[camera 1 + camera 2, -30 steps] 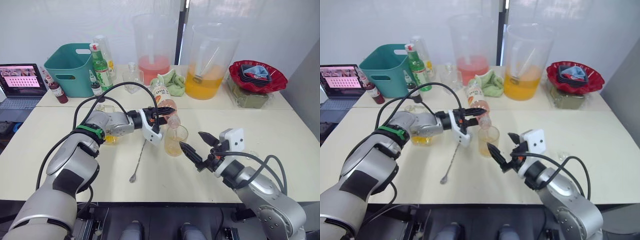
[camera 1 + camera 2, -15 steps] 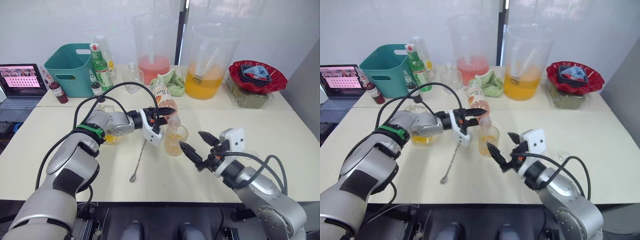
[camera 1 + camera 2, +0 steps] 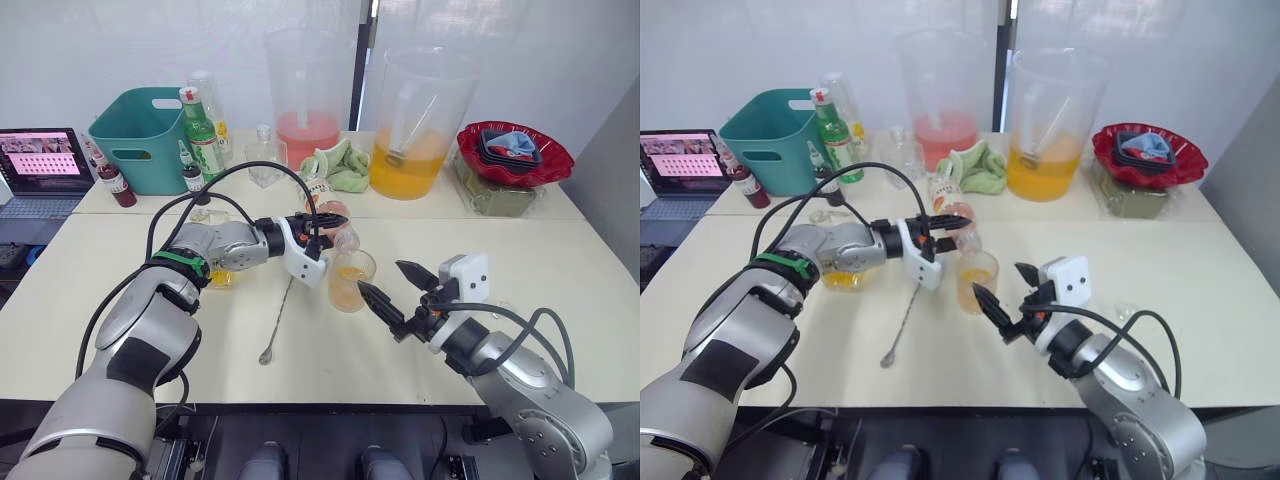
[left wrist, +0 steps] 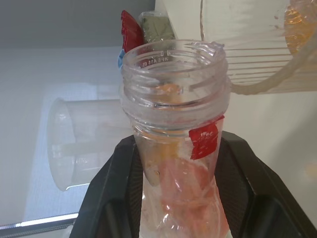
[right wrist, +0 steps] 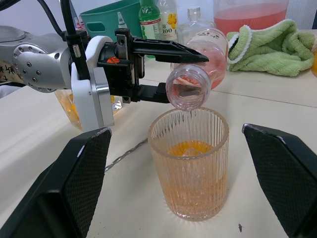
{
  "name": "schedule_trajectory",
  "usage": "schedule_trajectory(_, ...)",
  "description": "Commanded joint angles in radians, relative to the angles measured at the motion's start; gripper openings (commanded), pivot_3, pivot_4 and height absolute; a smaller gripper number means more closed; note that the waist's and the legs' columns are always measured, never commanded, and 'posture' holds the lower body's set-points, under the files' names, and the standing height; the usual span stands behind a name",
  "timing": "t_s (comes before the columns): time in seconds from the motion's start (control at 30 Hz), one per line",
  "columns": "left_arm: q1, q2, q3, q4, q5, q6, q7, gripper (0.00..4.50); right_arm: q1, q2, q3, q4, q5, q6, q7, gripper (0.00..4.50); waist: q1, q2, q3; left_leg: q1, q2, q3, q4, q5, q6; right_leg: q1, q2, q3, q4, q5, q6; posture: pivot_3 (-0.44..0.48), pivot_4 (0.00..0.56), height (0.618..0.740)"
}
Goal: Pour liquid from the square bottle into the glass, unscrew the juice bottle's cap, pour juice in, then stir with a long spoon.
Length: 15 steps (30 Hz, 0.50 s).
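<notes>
Tilting over the part-filled glass point(image 5: 188, 163), left jaws clamp the uncapped juice bottle point(image 5: 198, 67); right jaws apart

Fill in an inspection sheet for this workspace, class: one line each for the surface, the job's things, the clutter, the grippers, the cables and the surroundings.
Surface: pale table.
Job's things: juice bottle tipped, uncapped, mouth over the glass, which holds orange liquid; long spoon flat on the table; square bottle behind the left arm.
Clutter: two big pitchers, green cloth, teal basket, green bottle, red bowl.
Grippers: left gripper shut on the juice bottle; right gripper open, beside the glass.
Cables: black cable looped over the left arm.
Surroundings: laptop, white wall.
</notes>
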<state>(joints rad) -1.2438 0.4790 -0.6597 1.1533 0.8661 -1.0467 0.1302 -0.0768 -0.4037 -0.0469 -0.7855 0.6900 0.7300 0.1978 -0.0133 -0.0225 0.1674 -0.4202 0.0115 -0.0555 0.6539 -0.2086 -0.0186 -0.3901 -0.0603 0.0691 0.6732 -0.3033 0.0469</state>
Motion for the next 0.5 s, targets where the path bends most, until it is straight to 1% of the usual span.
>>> schedule_trajectory(0.03, -0.011, 0.006, 0.04, -0.019, -0.044, -0.003, -0.006, 1.95, -0.012, -0.008, -0.005, -0.026, 0.004, -0.008, 0.01, 4.48, 0.0, 0.0, 0.0, 0.0, 0.0, 0.0, 0.0, 0.0, 0.0, 0.0, 0.0, 0.0, 0.0, 0.0, 0.0, 0.0, 0.15, 0.74)
schedule_trajectory(0.17, -0.012, 0.012, 0.079, -0.016, -0.107, -0.024, -0.063, 1.95, -0.027, -0.012, -0.008, -0.008, -0.001, -0.012, 0.022, 4.48, -0.001, 0.0, 0.0, 0.0, 0.0, 0.0, 0.0, 0.0, 0.0, 0.0, 0.0, 0.0, 0.0, 0.0, 0.0, 0.0, 0.15, 0.74)
schedule_trajectory(0.27, -0.01, 0.016, 0.134, -0.014, -0.212, -0.049, -0.166, 1.95, -0.048, -0.019, -0.008, 0.012, -0.003, -0.014, 0.04, 4.48, -0.001, 0.0, 0.0, 0.0, 0.0, 0.0, 0.001, 0.0, 0.0, 0.0, 0.0, 0.0, 0.0, 0.0, 0.0, 0.0, 0.15, 0.74)
schedule_trajectory(0.33, -0.003, 0.014, 0.185, -0.016, -0.32, -0.051, -0.284, 1.95, -0.064, -0.027, -0.01, 0.028, 0.0, -0.015, 0.055, 4.48, -0.001, 0.0, 0.0, 0.0, 0.0, 0.0, 0.001, 0.0, 0.0, 0.0, 0.0, 0.0, 0.001, 0.0, 0.0, 0.0, 0.15, 0.74)
schedule_trajectory(0.4, 0.011, 0.011, 0.239, -0.034, -0.453, -0.035, -0.432, 1.95, -0.083, -0.04, -0.016, 0.048, 0.001, -0.016, 0.078, 4.48, -0.002, 0.0, 0.0, 0.0, 0.0, 0.0, 0.001, 0.0, 0.0, 0.0, 0.0, 0.0, 0.001, 0.0, 0.0, 0.0, 0.15, 0.74)
schedule_trajectory(0.5, 0.053, 0.014, 0.313, -0.119, -0.66, 0.06, -0.677, 1.95, -0.119, -0.066, -0.028, 0.089, 0.006, -0.017, 0.118, 4.48, -0.005, 0.0, 0.0, 0.0, 0.0, -0.001, 0.003, 0.0, 0.0, 0.0, 0.0, 0.0, 0.003, 0.0, 0.0, 0.0, 0.15, 0.74)
